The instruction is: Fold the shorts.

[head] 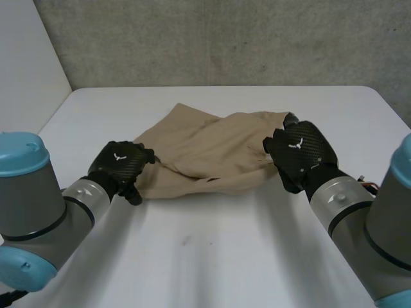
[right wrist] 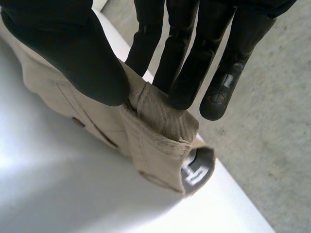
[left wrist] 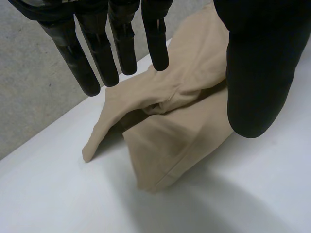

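Tan shorts (head: 212, 151) lie rumpled on the white table (head: 212, 256), partly folded over themselves. My left hand (head: 122, 167) hovers at the shorts' left leg end, open, its straight fingers (left wrist: 121, 48) and thumb (left wrist: 260, 73) spread above the cloth (left wrist: 170, 131) without holding it. My right hand (head: 298, 154) is at the shorts' right edge, by the waistband. There its thumb (right wrist: 82, 63) and fingers (right wrist: 187, 73) pinch a fold of the waistband (right wrist: 160, 116), with the inner label (right wrist: 194, 172) showing below.
A grey wall (head: 225, 38) stands behind the table's far edge. Bare white table lies in front of the shorts between my two arms.
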You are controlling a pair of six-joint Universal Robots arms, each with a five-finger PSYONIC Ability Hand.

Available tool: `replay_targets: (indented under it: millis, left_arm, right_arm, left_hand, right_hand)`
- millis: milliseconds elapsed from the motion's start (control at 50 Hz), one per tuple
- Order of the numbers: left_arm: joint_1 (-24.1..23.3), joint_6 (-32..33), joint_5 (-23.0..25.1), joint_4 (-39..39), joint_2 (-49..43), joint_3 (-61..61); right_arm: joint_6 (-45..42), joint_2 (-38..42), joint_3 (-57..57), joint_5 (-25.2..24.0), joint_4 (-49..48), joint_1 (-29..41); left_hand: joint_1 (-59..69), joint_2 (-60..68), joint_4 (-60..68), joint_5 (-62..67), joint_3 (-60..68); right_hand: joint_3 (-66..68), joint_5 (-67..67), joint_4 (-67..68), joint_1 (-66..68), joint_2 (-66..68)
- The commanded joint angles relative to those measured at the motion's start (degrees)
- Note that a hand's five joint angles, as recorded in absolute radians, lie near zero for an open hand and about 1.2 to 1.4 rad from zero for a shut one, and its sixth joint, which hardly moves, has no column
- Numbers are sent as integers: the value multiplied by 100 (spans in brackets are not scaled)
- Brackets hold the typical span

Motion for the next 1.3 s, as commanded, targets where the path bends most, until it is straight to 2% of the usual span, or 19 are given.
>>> replay_targets:
  millis: [20,220,300,320,440,540,680,700,780,860,980,1100,1200,1300]
  left_arm:
    - [-173,-257,-13,5,-294,6]
    - [-200,-257,-48,84,-540,199]
    - [-182,-248,-74,207,-848,401]
    - [-147,-248,-83,216,-892,454]
    - [-103,-178,-154,84,-647,428]
    - [-112,-99,-127,-547,389,139]
    - [-112,445,-110,-2489,1884,-160]
    - [-138,646,-110,-2987,2164,-213]
    - [-138,981,-101,-3877,2779,-336]
    - [-165,1035,-101,-4292,3289,-433]
    - [-314,1053,-66,-4671,3783,-530]
    - [-270,1088,110,-4627,3714,-679]
    - [-253,1307,93,-3995,2827,-618]
    - [-226,1448,49,-3415,1896,-241]
  right_arm:
    - [267,-518,-138,29,105,191]
    - [478,-1010,-243,64,228,296]
    - [435,-1028,-226,73,280,297]
    - [399,-1011,-226,73,307,288]
    - [197,-914,-138,134,623,139]
    - [-162,-747,55,143,1053,-28]
    - [-506,-835,249,134,1642,-160]
    - [-619,-922,284,134,1869,-178]
    - [-962,-1290,372,126,2502,-362]
    - [-1313,-1633,442,82,3065,-608]
    - [-2034,-1951,741,-102,3997,-933]
    - [-2106,-1942,803,-410,4069,-1171]
    - [-2097,-1750,785,-744,3771,-1364]
    - [-1966,-1065,610,-850,3008,-1356]
  left_hand:
    - [370,404,457,480,375]
    - [520,555,608,630,526]
    - [4044,4079,4132,4154,4050]
    - [5384,5418,5471,5494,5389]
    - [5397,5432,5485,5507,5403]
    - [5397,5432,5485,5507,5403]
    - [5397,5432,5485,5507,5403]
    - [5397,5432,5485,5507,5403]
    - [5397,5432,5485,5507,5403]
    - [5397,5432,5485,5507,5403]
    - [5397,5432,5485,5507,5403]
    - [5397,5432,5485,5507,5403]
    - [5397,5432,5485,5507,5403]
    - [5397,5432,5485,5507,5403]
  right_hand:
    - [1115,1291,1169,2342,1214]
    - [1115,1291,1169,2342,1214]
    - [1115,1291,1169,2342,1214]
    - [1115,1291,1169,2342,1214]
    - [1115,1291,1169,2342,1214]
    - [1115,1291,1169,2342,1214]
    - [1115,1291,1169,2342,1214]
    - [1115,1291,1169,2342,1214]
    - [1115,1291,1169,2342,1214]
    - [1115,1291,1169,2342,1214]
    - [1115,1291,1169,2342,1214]
    - [1115,1291,1169,2342,1214]
    - [1115,1291,1169,2342,1214]
    - [1115,1291,1169,2342,1214]
